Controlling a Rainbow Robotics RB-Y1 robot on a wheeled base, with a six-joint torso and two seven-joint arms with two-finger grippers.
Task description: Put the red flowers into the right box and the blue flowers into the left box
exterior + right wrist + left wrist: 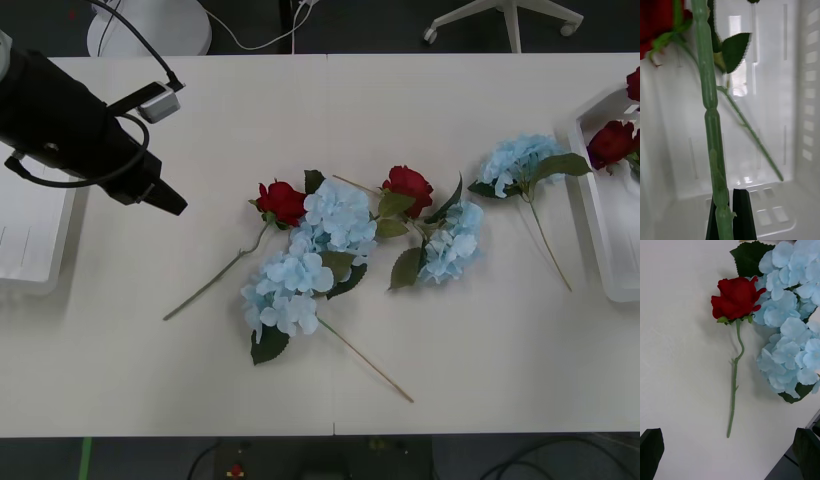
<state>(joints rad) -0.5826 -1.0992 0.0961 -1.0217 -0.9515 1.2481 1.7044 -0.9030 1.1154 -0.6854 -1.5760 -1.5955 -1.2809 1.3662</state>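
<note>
Two red flowers [282, 201] and four blue flowers [338, 214] lie mid-desk [480, 330] below the left gripper [730, 450], jaws wide and empty, while the right gripper [732, 213] pinches a rose stem [711, 123] over the right box [600, 215] holding two roses; no writing is legible.

Left arm [80, 135] is being held over the table's [480, 370] left side, near the left box [30, 235]. Two red flowers [282, 202] and four blue flowers [338, 215] are being left scattered mid-table. Two more red blooms are being held in the right box [600, 235] at the right edge
</note>
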